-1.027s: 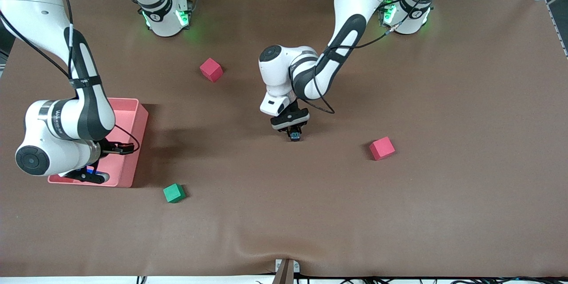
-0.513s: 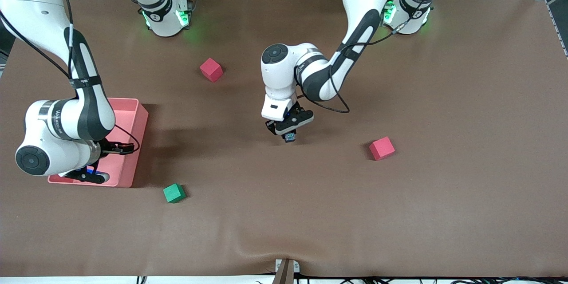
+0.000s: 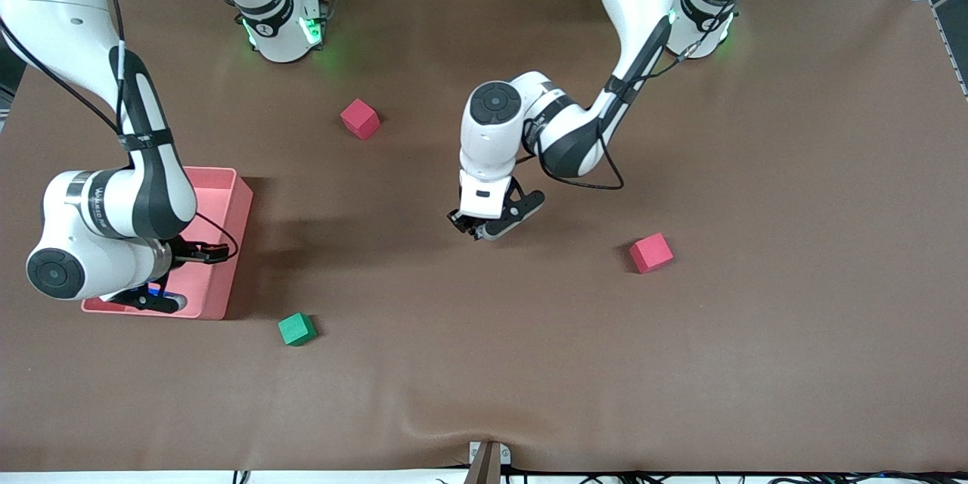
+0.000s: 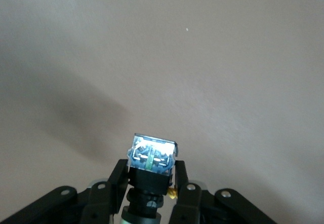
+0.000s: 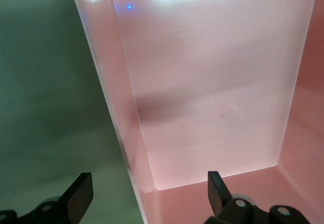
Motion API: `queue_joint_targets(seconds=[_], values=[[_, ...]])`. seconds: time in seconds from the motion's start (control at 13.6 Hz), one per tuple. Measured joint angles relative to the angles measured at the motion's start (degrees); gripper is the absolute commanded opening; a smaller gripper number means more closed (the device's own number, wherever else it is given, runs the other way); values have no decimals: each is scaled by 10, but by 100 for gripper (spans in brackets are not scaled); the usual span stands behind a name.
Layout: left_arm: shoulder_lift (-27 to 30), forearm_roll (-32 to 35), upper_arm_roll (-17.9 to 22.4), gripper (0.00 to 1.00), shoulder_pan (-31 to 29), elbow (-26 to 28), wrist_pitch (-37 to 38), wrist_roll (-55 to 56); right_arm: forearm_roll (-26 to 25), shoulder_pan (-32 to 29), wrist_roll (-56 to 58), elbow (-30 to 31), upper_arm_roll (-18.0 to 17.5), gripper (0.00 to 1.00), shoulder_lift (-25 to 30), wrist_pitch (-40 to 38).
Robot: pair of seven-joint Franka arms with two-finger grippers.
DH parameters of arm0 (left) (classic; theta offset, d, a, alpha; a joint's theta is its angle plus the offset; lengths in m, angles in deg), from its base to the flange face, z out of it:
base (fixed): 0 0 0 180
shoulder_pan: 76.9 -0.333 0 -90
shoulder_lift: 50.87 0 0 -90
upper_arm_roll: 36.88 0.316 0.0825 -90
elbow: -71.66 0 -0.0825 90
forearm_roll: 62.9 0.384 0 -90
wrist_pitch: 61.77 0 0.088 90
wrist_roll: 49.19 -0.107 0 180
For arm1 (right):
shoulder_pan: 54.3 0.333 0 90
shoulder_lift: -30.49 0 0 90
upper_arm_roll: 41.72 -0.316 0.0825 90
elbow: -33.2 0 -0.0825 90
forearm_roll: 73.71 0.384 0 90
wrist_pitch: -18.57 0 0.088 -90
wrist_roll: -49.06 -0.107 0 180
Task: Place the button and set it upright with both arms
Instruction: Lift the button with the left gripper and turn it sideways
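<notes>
Brown counter (image 3: 681,363) — the left end effector (image 4: 152,186) pinches the button (image 4: 151,155) above its middle. The right end effector (image 5: 147,191) waits, spread, over the pink bin (image 5: 109,107).

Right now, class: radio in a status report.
Left gripper shut on button, over mid-table. Right gripper open, waiting over pink bin. Nothing in the way.

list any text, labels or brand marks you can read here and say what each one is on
No text reads clearly in any view.
Right arm: a line of light lettering on the dark grey band of the arm by the pink bin, too small to read.
Left arm: a faint dark mark on the wrist, also too small.
Button in the left gripper: only metal contacts, no print.
Cubes and table mat: no markings.
</notes>
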Motion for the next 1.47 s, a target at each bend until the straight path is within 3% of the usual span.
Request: queue_joint_targets(seconds=[0.44, 0.95, 1.47], values=[[0, -158, 1, 0, -17, -13, -13, -28, 0, 0, 0, 0, 0, 100, 0, 0], [-2, -479, 5, 0, -82, -12, -15, -183, 0, 0, 0, 0, 0, 100, -2, 0], [-34, -703, 6, 2, -106, -5, -15, -228, -1, 0, 0, 0, 0, 100, -3, 1]])
